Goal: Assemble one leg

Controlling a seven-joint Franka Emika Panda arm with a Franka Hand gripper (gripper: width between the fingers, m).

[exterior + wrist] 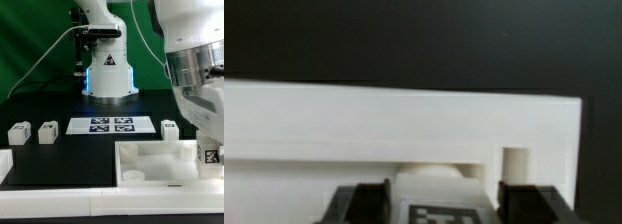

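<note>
My gripper hangs over the right end of the large white tabletop and is shut on a leg, a small white block whose tag faces the camera. In the wrist view the leg sits between the two dark fingers of the gripper. Its far end is against the tabletop, near a corner by the raised rim. Whether that end sits in a socket is hidden.
Two loose legs stand at the exterior view's left. A third leg stands right of the marker board. Another white part lies at the left edge. The robot base is at the back.
</note>
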